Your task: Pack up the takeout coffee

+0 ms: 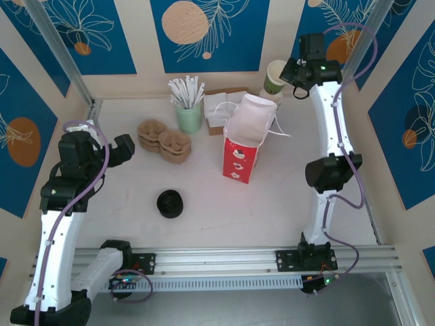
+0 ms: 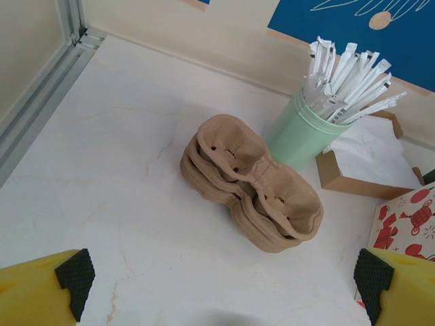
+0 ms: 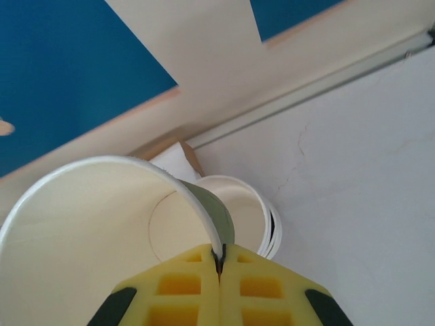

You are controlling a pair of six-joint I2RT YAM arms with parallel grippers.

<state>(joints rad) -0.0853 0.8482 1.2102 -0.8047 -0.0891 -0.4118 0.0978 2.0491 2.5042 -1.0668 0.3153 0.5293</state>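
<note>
Between right jaws, lidless cup [image 1: 275,73] upright

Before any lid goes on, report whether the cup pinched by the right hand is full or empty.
Empty: the paper cup shows a bare white bottom, no liquid, with the right hand shut on its rim.

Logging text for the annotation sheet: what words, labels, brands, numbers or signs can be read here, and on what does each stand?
No text can be read.
red-and-white paper bag: red and white drawings, no legible lettering.
wrapped straws: the wrappers look blank; any print is too small to tell.
lidless paper cup: plain inside, no print showing.
</note>
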